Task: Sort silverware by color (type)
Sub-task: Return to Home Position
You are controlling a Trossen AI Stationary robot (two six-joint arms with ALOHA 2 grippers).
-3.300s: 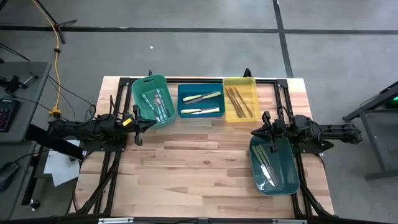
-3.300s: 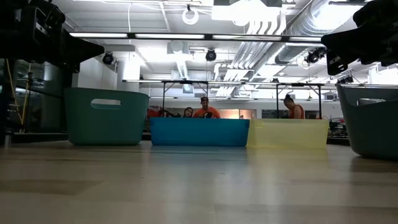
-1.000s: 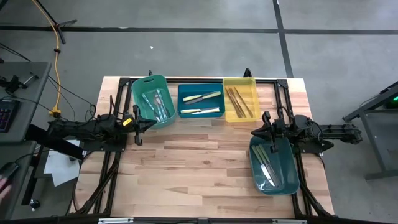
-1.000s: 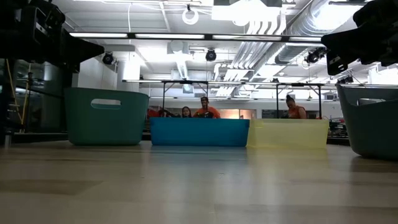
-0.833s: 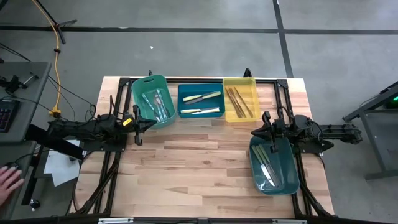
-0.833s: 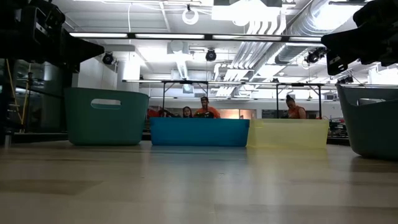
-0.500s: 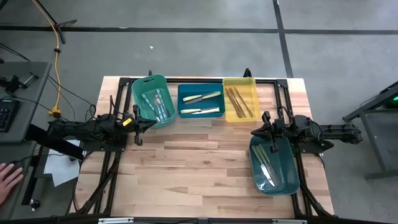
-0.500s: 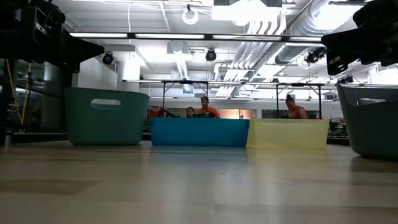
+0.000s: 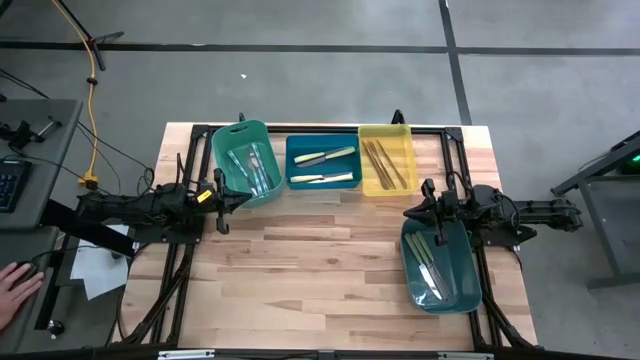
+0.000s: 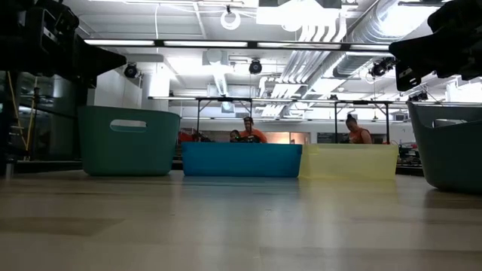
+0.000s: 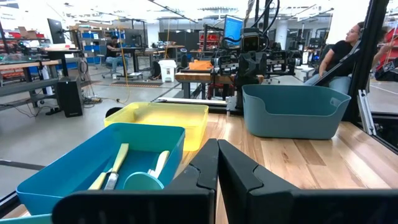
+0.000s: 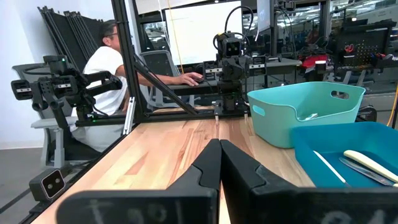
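In the high view the left pincer (image 9: 232, 201) sits at left-centre of the frame, by the lower left corner of the light teal bin (image 9: 222, 150). In its wrist view its two fingers (image 11: 202, 171) are pressed together with nothing between them. The right pincer (image 9: 408, 212) is at right-centre, at the upper edge of the dark teal bin (image 9: 462, 282), and its fingers (image 12: 208, 163) likewise meet, gripping nothing. All the silverware (image 9: 322, 179) lies in bins on the worktop (image 9: 310, 250). There are clear-bluish pieces (image 9: 255, 168) in the light teal bin at upper left and pale yellow-handled knives (image 9: 325, 157) in the blue bin (image 9: 296, 168) beside it. Brownish pieces (image 9: 383, 163) lie in the yellow bin (image 9: 402, 140), and green-handled pieces (image 9: 425, 265) in the dark teal bin at lower right. A person's hand (image 9: 12, 288) shows at the lower left edge, off the worktop.
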